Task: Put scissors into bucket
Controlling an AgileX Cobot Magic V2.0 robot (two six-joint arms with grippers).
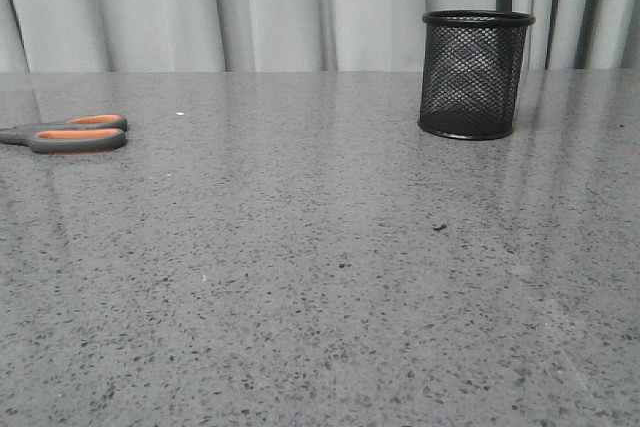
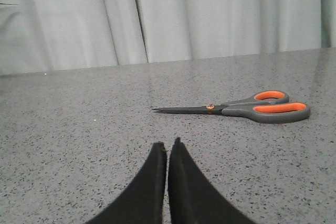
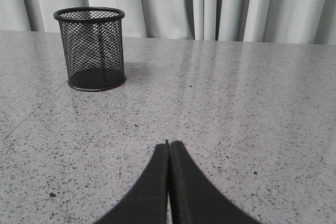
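The scissors [image 1: 70, 134] lie flat on the grey table at the far left of the front view, dark grey handles lined in orange. In the left wrist view the scissors [image 2: 247, 108] lie shut, some way ahead of my left gripper [image 2: 167, 144], which is shut and empty. The bucket [image 1: 475, 74], a black wire-mesh cup, stands upright at the back right. In the right wrist view the bucket [image 3: 92, 48] stands well ahead of my right gripper [image 3: 168, 142], which is shut and empty. Neither gripper shows in the front view.
The grey speckled table [image 1: 320, 277] runs back to pale grey curtains [image 1: 300, 7]. No other objects show on it.
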